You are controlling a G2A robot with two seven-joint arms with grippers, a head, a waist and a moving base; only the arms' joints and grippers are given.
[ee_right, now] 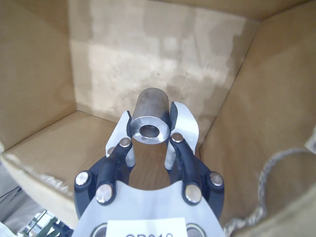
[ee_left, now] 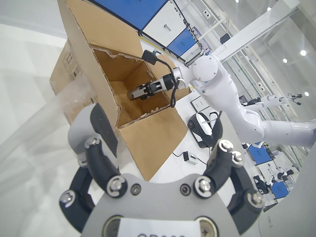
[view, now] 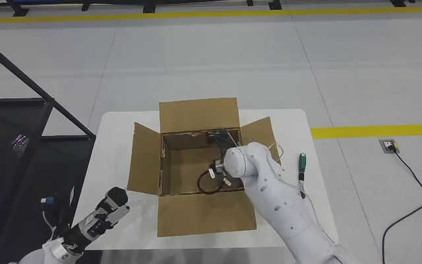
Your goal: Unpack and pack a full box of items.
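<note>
Nearest the robot, the left pincer hangs off the near left corner of the worktop, its fingers spread wide with nothing between them. It is apart from the box and does not steady it.

The box stands mid-worktop with all four flaps folded out. The right arm reaches in over the right flap. Inside, the right pincer pinches a metal cylinder across its round sides, close to the bored end. The rest of the cylinder juts out beyond the fingertips. From the left wrist view the pincer looks to be held above the box floor, clear of the walls.

Further right, beside the box, a green-handled tool lies on the worktop.

The grip is the weak spot, I judge. Smooth metal held near one end could swivel or slide out, and a drop would dent the floor. The black cable looping off the wrist runs close to the torn rim. A snag there could drag the box, since nothing holds it down. A slanted lift could knock the cylinder against a wall.
</note>
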